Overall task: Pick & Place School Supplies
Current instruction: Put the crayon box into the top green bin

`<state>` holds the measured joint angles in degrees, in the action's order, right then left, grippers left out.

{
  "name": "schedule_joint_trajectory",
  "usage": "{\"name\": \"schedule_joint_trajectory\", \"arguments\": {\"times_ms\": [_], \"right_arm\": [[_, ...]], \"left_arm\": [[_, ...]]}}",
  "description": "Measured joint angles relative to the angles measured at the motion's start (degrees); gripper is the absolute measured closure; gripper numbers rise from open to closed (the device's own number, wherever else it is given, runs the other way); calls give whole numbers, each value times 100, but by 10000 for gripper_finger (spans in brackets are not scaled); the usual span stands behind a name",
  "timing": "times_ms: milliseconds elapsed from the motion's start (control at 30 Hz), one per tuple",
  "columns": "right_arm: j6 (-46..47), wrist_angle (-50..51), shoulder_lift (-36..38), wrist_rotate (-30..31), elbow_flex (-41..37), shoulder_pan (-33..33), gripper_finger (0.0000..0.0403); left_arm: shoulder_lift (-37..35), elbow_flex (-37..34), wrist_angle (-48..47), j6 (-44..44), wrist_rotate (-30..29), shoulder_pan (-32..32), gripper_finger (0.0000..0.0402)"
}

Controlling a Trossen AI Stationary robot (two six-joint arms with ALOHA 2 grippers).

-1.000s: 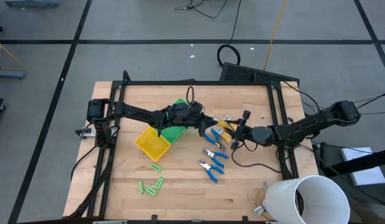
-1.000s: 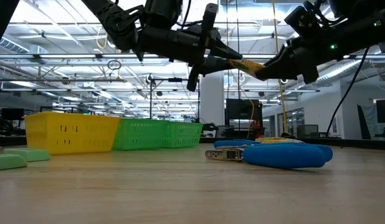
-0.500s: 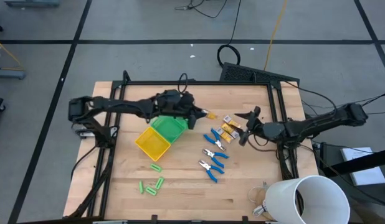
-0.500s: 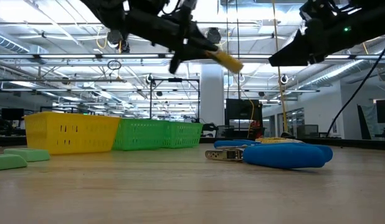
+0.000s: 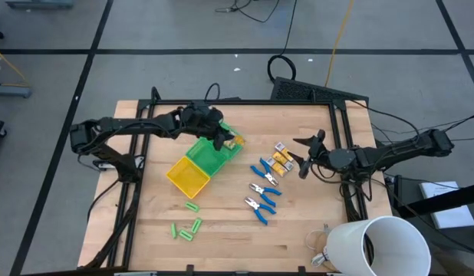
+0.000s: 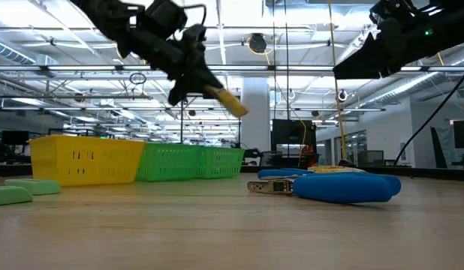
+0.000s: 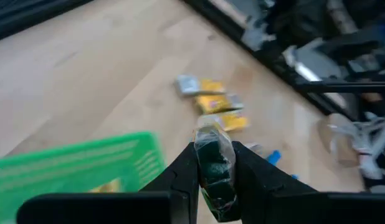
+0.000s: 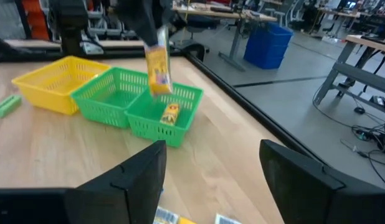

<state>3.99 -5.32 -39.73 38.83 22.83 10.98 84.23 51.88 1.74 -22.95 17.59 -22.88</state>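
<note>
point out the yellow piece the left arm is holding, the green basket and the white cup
yellow piece (image 6: 226, 100): low view, on its wrapped body just past the left arm's fingers.
green basket (image 8: 142, 118): right wrist view, on its near mesh wall.
white cup (image 5: 383, 244): high view, on its rim.

A green-and-yellow compartment tray (image 5: 197, 165) sits left of the middle of the wooden counter (image 5: 222, 238), lying diagonally. A big white cup (image 5: 379, 247) overhangs the counter's near right corner. Black cables (image 5: 281, 65) lie on the floor beyond the far edge.

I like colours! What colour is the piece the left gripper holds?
Yellow-orange piece, clearest in the right wrist view.
</note>
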Motion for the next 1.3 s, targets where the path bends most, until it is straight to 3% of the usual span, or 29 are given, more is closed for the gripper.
{"name": "schedule_joint_trajectory", "arguments": {"times_ms": [400, 967, 1300], "right_arm": [[-15, -59, -33, -4, -68, 0, 156], [-37, -221, -46, -7, -68, 0, 156], [-35, -221, -48, -9, -68, 0, 156]], "left_arm": [[7, -785, 425, -332, 56, -671, 333], [8, -1386, 1290, -751, 35, -470, 333], [664, -1386, 1300, -776, 484, -463, 333]]}}
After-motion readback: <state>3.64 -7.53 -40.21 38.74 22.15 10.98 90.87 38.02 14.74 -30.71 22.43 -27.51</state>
